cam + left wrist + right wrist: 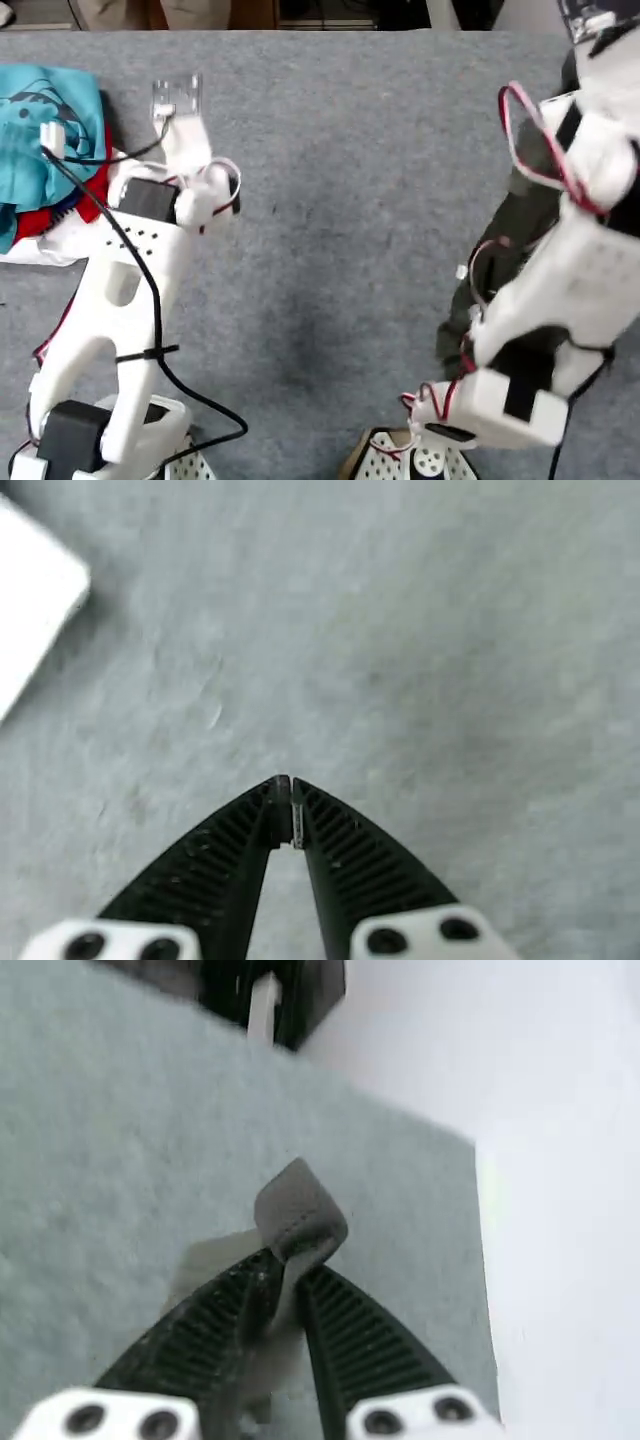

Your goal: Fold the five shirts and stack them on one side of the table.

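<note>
Shirts half out of sight on both sides.
On the left arm's side, the teal shirt (40, 120) lying over the red shirt (45, 220) is cut off by the high view's edge and partly covered by the left arm (120, 290). The dark shirt (520, 225) lies mostly behind the right arm (580, 280). The right gripper (288, 1270) pinches a grey fold (298, 1215), and its fingers hide the rest of that cloth.

Soft, even light covers the grey table (350, 150), and the shadows on it are faint and diffuse. Ahead of the left end effector (290, 815) the table is evenly lit right up to the tips. The shirt (300, 1215) fold pinched in the right end effector (288, 1290) shows gentle shading. Beside it, a white surface (560, 1160) glares, nearly featureless.
</note>
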Controlling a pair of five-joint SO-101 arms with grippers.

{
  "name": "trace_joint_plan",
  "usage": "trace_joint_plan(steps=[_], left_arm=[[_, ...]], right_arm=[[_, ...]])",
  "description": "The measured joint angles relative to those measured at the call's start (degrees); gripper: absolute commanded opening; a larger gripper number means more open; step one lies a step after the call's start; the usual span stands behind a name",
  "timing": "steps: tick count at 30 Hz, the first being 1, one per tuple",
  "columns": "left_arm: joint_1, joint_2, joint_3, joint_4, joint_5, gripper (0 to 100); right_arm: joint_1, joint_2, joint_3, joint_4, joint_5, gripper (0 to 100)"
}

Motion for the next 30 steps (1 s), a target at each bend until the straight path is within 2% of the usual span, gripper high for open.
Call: trace_joint_plan(steps=[5,9,16,22,25,30], left_arm=[[0.9,0.0,-4.2,0.5,5.5,3],[-0.3,0.0,-4.9,3.3,6.2,3],[-10.1,0.0,-4.9,8.0,6.2,3],[-19.6,0.0,-4.9,8.4,6.2,3],[-23.4,0.0,-5.0,8.4,6.2,3],[-24.5,0.0,-5.0,8.4,6.2,3]], right_arm=[[-9.3,-8.4,0.0,0.1,-3.5,0.4],[-17.8,-13.2,0.0,-2.7,-3.9,0.4],[-21.5,-14.7,0.1,-17.2,-10.6,0.4],[-31.0,-14.0,0.5,-22.7,-11.8,0.4],[-32.0,-12.0,0.9,-23.2,-12.0,0.4],[-29.5,-9.2,1.0,-23.8,-12.0,0.4]])
